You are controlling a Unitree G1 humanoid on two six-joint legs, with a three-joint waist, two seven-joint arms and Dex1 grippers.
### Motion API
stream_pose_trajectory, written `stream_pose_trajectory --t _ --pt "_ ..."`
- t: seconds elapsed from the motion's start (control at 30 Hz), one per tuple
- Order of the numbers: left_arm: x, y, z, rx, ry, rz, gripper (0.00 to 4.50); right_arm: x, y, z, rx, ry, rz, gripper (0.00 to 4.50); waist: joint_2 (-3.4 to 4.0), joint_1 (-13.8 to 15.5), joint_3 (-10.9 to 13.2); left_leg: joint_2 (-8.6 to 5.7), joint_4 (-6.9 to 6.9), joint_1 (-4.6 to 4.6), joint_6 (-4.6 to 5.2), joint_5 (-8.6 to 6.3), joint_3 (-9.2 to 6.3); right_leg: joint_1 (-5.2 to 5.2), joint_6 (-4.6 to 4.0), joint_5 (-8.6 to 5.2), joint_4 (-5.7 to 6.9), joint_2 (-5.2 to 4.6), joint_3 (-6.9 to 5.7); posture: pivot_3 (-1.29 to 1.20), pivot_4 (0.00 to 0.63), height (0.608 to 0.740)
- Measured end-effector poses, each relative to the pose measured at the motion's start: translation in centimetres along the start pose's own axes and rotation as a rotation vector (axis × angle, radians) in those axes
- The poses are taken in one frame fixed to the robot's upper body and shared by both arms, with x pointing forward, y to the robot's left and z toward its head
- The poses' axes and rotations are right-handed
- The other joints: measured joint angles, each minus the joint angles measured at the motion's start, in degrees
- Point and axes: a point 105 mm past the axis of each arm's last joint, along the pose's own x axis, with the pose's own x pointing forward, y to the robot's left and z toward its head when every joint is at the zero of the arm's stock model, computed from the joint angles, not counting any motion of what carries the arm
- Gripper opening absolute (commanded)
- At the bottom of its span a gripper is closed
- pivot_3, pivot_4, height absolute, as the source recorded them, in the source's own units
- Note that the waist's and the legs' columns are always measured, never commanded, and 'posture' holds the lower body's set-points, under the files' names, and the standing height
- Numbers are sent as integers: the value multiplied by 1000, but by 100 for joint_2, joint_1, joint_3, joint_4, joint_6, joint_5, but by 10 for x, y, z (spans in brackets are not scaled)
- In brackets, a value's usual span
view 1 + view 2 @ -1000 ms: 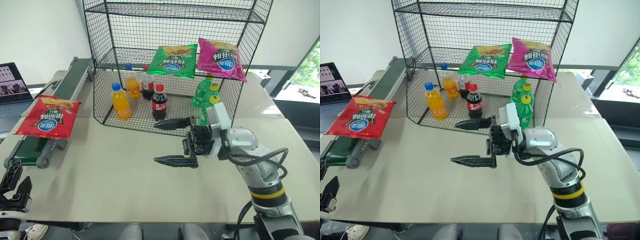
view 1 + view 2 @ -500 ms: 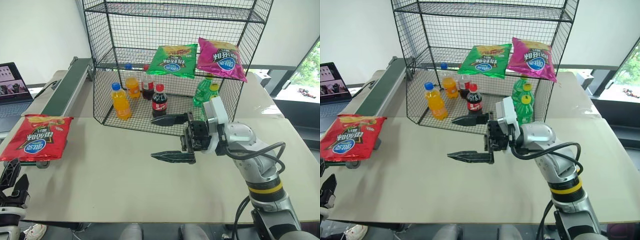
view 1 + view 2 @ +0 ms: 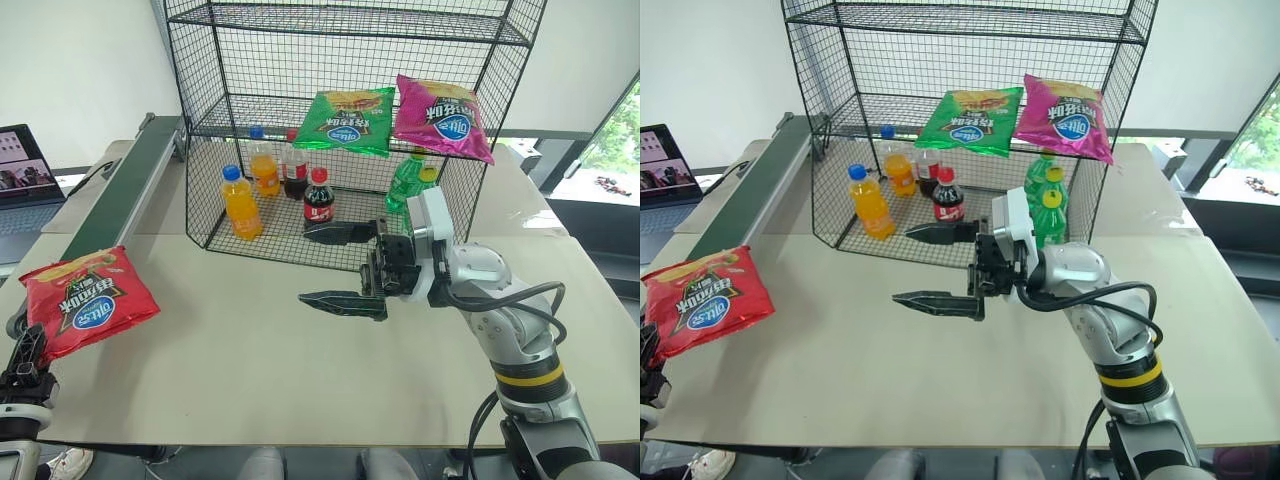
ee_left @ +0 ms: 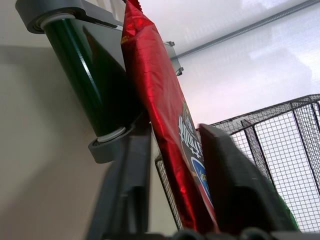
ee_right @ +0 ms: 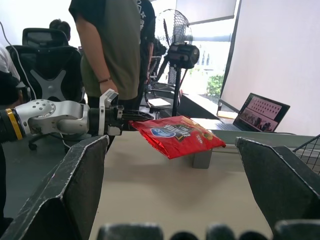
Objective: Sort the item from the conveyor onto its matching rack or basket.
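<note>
At eight o'clock I have the red bag (image 3: 88, 310) pinched between my left fingers (image 4: 235, 190), held just off the conveyor (image 3: 125, 200) end. My right gripper (image 3: 335, 265) hangs mid-surface (image 3: 250, 370) with fingers spread wide, the rack (image 3: 350, 130) at twelve.

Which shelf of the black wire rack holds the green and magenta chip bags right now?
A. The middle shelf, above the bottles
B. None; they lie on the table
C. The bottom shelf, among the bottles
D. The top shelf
A: the green bag and magenta bag lie on the rack's middle shelf, with the bottles standing on the shelf below.
</note>
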Motion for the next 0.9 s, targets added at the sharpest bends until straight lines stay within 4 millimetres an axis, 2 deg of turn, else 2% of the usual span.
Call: stream_pose_trajectory --t 0.3,0.43,0.6,0.67,0.7,0.83,0.9 --pt "4 -5 4 30 12 -13 18 1 -2 0 1 -4 -19 4500 0 2 2 0 -5 -2 -1 0 0 -5 13 -7 0 0 0 0 150 738" --pt "9 -25 7 62 21 -74 18 1 -3 0 0 -5 -29 4500 -2 3 8 1 -7 -4 -2 1 0 -8 11 -6 0 -1 0 0 150 738" --pt "32 -138 -1 152 82 -436 18 -2 -20 7 -46 -44 -186 4500 -8 81 22 -4 -7 -11 -15 9 -22 -36 15 2 -1 0 -13 0 150 738" --pt "35 -157 -5 152 88 -503 18 -3 -23 9 -58 -51 -223 4500 -2 76 20 -11 -7 -12 -15 9 -20 -18 22 13 0 -4 -8 0 150 738" --pt "38 -177 -12 148 108 -568 18 -4 -27 11 -72 -63 -272 4500 7 51 25 -12 -11 -10 -15 9 -19 -3 26 13 -5 -4 -6 0 150 738" --pt "52 -218 -35 130 197 -708 18 -11 -36 17 -131 -86 -411 4500 13 31 30 -8 -28 -12 -15 10 -31 -11 25 13 3 7 -12 0 150 738" --pt "63 -246 -49 87 258 -801 18 -15 -38 23 -181 -104 -496 4500 12 43 31 -10 -25 -14 -18 13 -36 -9 26 13 2 8 -15 0 150 738"
